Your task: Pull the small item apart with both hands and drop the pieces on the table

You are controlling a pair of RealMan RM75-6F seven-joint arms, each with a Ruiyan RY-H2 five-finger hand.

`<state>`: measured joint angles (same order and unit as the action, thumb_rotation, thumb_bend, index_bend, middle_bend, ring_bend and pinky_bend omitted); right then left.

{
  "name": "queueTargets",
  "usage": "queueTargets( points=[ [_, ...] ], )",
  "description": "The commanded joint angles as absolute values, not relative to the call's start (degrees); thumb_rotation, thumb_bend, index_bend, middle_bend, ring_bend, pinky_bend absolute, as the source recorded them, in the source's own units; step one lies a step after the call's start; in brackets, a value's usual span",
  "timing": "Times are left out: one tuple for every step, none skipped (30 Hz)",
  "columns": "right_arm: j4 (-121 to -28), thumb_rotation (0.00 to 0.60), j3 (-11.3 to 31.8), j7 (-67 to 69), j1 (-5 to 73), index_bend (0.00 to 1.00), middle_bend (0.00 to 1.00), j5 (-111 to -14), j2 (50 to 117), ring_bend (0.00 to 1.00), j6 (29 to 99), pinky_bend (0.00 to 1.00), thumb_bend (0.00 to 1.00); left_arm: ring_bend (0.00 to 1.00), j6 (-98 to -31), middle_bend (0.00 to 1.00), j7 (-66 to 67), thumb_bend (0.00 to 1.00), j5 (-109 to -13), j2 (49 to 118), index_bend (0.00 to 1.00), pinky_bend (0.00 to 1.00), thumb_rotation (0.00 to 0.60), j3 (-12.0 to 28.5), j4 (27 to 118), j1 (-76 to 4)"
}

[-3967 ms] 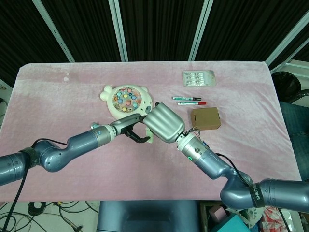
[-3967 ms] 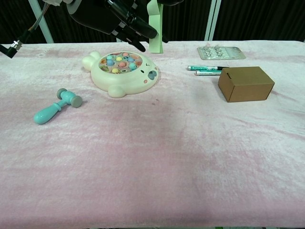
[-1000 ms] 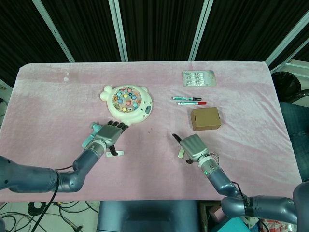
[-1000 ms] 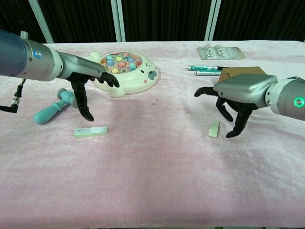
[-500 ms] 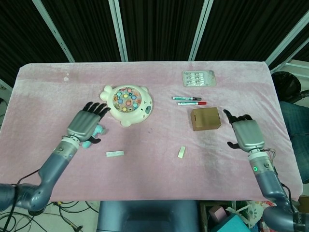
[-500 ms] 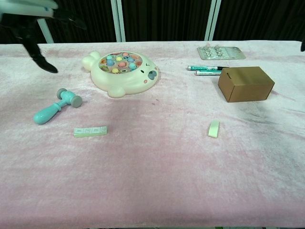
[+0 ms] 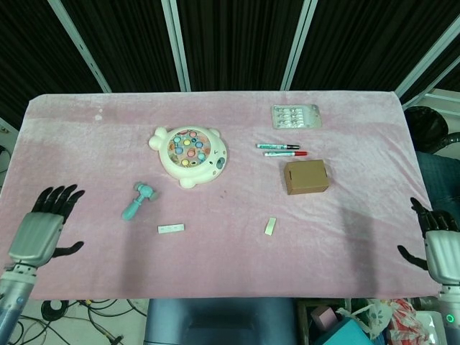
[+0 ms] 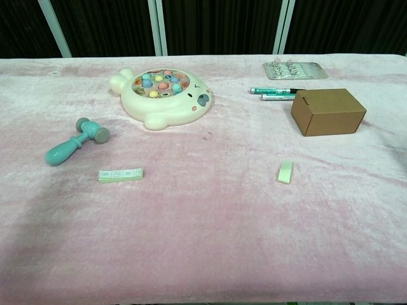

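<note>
hovering at the surface edges in the head view, left hand and right hand spread empty fingers, pulled outward since half a second ago; flat piece and short piece lie well apart from both

chest view: neither hand shows; pieces lie mid-surface

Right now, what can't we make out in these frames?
- Both hands: absent from the chest view; in the head view the left hand and right hand sit at the table's sides, arms cut off.
- Blister pack: contents too small.
- Flat piece: markings unreadable.
- Marker labels too small.
</note>
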<state>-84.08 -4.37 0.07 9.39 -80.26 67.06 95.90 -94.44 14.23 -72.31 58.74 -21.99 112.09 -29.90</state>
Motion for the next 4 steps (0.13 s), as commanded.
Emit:
queueTargets(
  points=[
    [-83.51,0.600,-5.64,0.46,6.94,0.06,0.18,-82.15,68.37,0.22,97.92,0.17,0.10,0.00,-97.77,0.04,10.59,0.14,-75.42,59.88,0.10,0.00,0.600,-23.89,107.89,-24.12],
    [-83.92,0.600,-5.76,-0.05,6.76,0.06,0.18,-82.51,68.13,0.22,97.92,0.17,0.10,0.00,-98.54,0.04,9.87,0.14,-76.08,60.41,0.10,0.00,0.600,-23.72,106.99,-22.96],
    [-84.32,0.600,-5.78,-0.66,6.60,0.06,0.18,-83.02,67.87,0.22,98.19,0.17,0.10,0.00,-99.51,0.03,8.86,0.14,-76.62,61.07,0.10,0.00,0.600,-23.48,105.96,-21.61],
    [-84.69,0.600,-5.66,-1.50,6.35,0.06,0.18,-83.46,67.75,0.22,98.76,0.17,0.10,0.00,-100.37,0.03,7.88,0.14,-77.15,61.76,0.10,0.00,0.600,-23.16,104.76,-20.39]
  ],
)
